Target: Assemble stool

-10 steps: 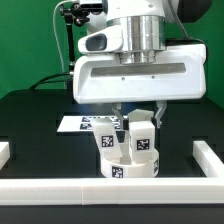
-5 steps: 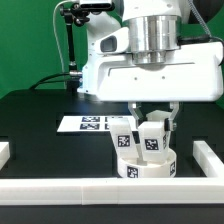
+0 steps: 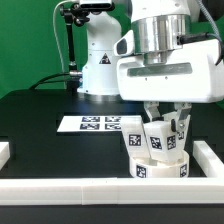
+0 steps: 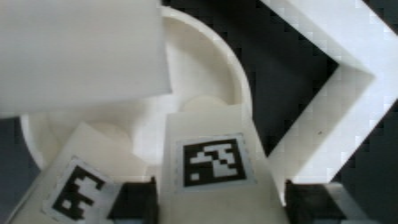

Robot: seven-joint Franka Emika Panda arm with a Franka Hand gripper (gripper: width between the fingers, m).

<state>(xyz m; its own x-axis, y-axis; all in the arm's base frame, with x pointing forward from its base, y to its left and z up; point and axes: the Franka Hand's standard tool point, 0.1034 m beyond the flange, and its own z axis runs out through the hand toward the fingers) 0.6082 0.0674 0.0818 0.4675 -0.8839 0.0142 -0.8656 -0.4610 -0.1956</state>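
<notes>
- exterior view: gripper hangs under the big white wrist housing, over the right near part of the black worktop; fingers go down on either side of an upright tagged stool leg; looks clamped on that leg, though the finger pads are partly hidden behind it
- stool seat: thick round white disc with tags on its rim, sitting at the exterior view's right near corner of the worktop, just inside the border rails; at least two legs stand on top of it, side by side; can't tell from here whether they are fully seated
- wrist view only: close look down onto the seat, its curved edge against the dark worktop; two tagged leg faces in the foreground, one tag sharp, the other tilted; a large blurred white block fills one corner, too close to identify; angled white rail runs just beside the seat
- exterior view only: marker board lying flat, further back and to the exterior view's left of the stool, well clear of it; arm base behind it; dark stand with a device on top at far left; green backdrop
- wrist housing blocks the upper ends of the fingers
</notes>
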